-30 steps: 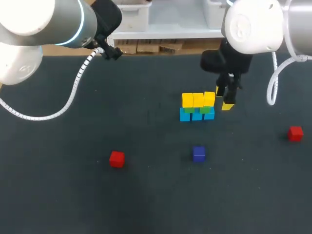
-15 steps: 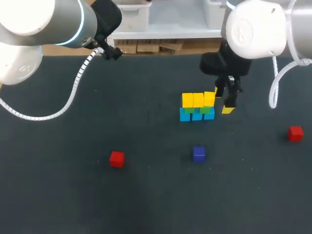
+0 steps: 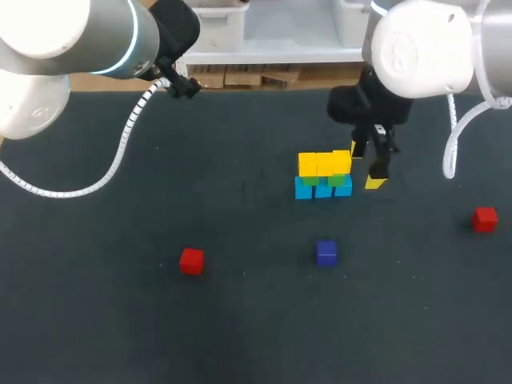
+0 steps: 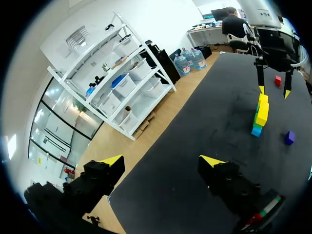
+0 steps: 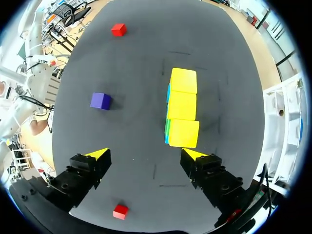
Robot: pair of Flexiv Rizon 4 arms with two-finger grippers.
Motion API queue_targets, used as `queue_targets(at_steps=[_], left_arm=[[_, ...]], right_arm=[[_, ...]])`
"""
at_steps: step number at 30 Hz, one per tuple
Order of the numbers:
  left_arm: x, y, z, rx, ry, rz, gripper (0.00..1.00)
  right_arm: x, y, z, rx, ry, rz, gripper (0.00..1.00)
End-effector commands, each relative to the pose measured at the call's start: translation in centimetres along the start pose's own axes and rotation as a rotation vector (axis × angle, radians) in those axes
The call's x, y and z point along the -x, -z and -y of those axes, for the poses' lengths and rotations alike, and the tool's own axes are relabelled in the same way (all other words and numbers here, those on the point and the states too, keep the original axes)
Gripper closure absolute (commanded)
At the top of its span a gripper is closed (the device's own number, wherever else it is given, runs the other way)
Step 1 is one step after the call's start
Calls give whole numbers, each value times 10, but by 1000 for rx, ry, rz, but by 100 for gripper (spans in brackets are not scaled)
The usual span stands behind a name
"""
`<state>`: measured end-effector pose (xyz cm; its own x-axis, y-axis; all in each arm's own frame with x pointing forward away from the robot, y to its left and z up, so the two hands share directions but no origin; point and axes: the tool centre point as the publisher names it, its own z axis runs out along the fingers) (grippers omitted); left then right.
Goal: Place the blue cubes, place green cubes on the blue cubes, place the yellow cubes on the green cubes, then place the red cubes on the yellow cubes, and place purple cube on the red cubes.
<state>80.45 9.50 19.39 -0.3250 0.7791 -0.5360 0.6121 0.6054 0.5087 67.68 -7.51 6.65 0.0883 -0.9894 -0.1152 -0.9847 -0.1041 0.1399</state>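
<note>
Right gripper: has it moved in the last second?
Yes. On the right gripper, the nearer fingertip slid toward the near edge of the table, now level with the blue cubes.

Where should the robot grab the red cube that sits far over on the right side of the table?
On two opposite flat sides, coming straight down from above. The red cube sits flat on the table, alone, with nothing touching it, so the fingers can probably drop down on either side of it. The right gripper is open and on that side, so it looks the handier one.

Stack point(image 3: 323, 176) on table point(image 3: 120, 320), lone cube point(image 3: 326, 252) before it.
</note>
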Motion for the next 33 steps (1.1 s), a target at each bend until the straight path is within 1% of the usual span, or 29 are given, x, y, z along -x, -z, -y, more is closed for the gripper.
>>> queue_targets(at_steps=[1,3,4,7,13,17,22,25,29,33], left_arm=[[1,-1,-1,-4,-2,0,0],[1,-1,-1,-4,-2,0,0],[1,-1,-1,-4,-2,0,0],[1,-1,-1,-4,-2,0,0],[1,-1,-1,-4,-2,0,0],[1,-1,-1,-4,-2,0,0],[1,-1,-1,-4,-2,0,0],[1,-1,-1,-4,-2,0,0],[1,-1,-1,-4,-2,0,0],[1,-1,-1,-4,-2,0,0]], right_arm=[[0,-1,-2,-6,-1,0,4],[-1,-1,-2,-10,-1,-5,2],[-1,-1,-1,-20,-3,-11,0],[-5,4,1,-33,-21,-7,0],[-26,21,4,-78,-85,12,0],[-35,27,-11,-93,-83,28,0],[-39,30,-34,-97,-73,52,0],[-46,27,-40,-104,-64,45,0],[-64,27,-34,-114,-123,42,0],[-82,27,-26,-102,-192,59,0]])
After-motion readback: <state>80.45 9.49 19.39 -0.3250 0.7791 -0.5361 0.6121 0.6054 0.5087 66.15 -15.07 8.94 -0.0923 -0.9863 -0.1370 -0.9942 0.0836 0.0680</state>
